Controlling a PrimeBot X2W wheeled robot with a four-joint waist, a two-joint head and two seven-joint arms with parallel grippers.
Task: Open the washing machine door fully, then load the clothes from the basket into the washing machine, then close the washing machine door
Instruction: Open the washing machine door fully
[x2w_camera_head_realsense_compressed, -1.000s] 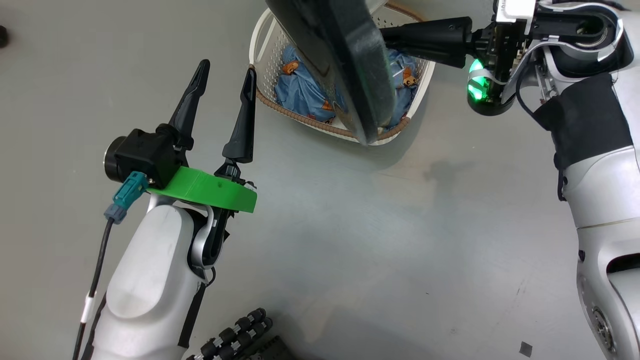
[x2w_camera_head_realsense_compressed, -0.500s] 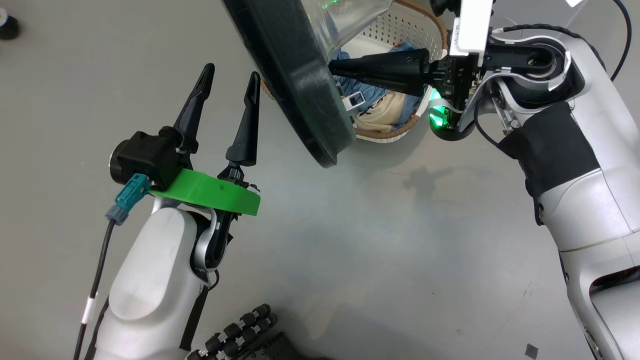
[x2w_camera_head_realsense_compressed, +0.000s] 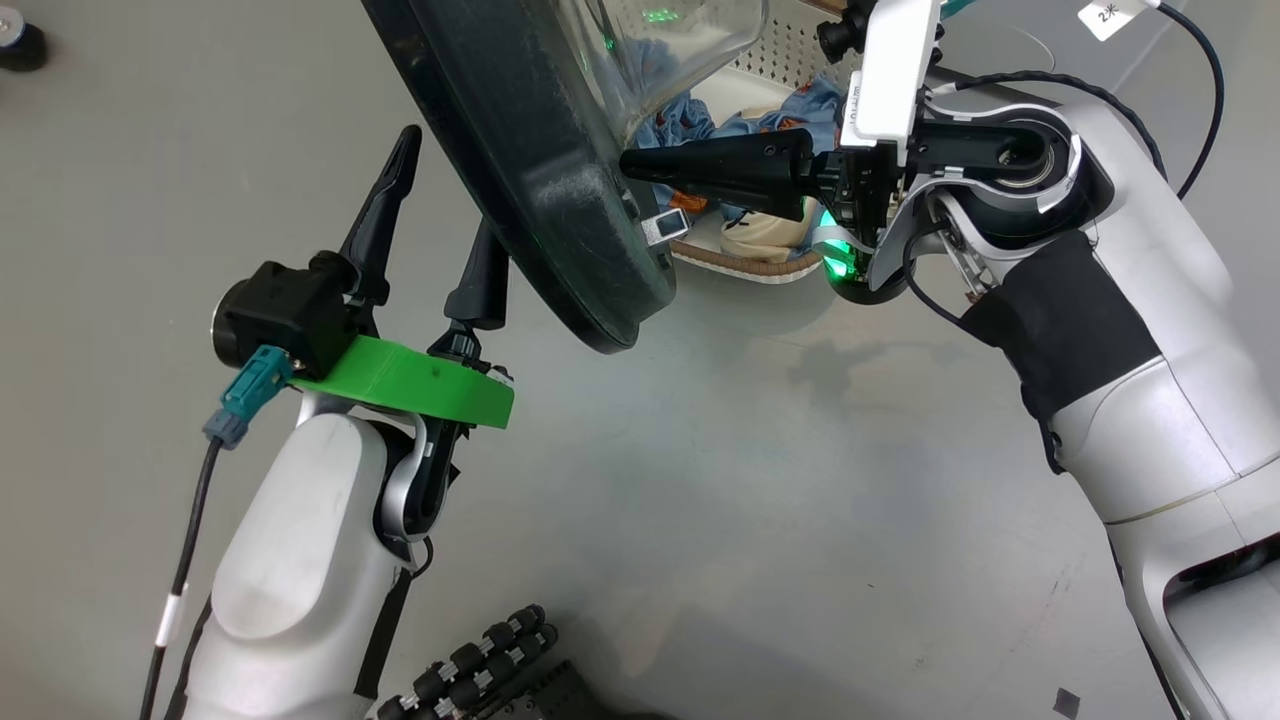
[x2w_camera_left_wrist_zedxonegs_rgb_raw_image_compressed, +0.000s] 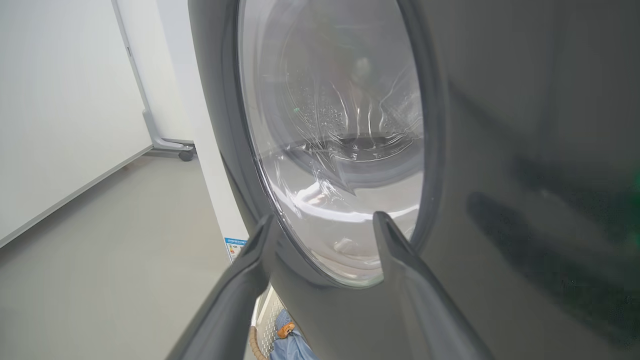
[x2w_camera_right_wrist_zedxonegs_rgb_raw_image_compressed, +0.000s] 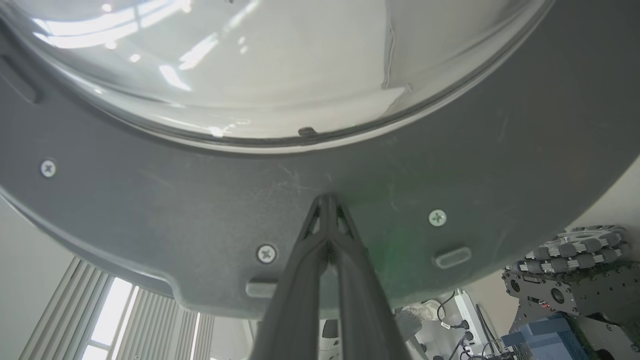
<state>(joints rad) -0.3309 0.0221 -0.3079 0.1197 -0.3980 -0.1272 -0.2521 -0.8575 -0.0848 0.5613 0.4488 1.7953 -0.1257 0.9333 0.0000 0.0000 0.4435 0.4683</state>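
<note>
Against the pressed-together right fingers, the washing machine door.

Washing machine door inner face was matt, grainy dark plastic; its bowl clear, glossy glass; basket perforated plastic.

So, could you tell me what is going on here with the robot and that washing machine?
The robot is working on the washing machine door. Its right gripper is shut, and its tips press against the door's dark inner rim, just below the glass bowl. The left gripper is open and holds nothing, pointing at the door's outer face. The clothes lie in the basket on the floor, partly hidden by the door and not yet loaded.
</note>
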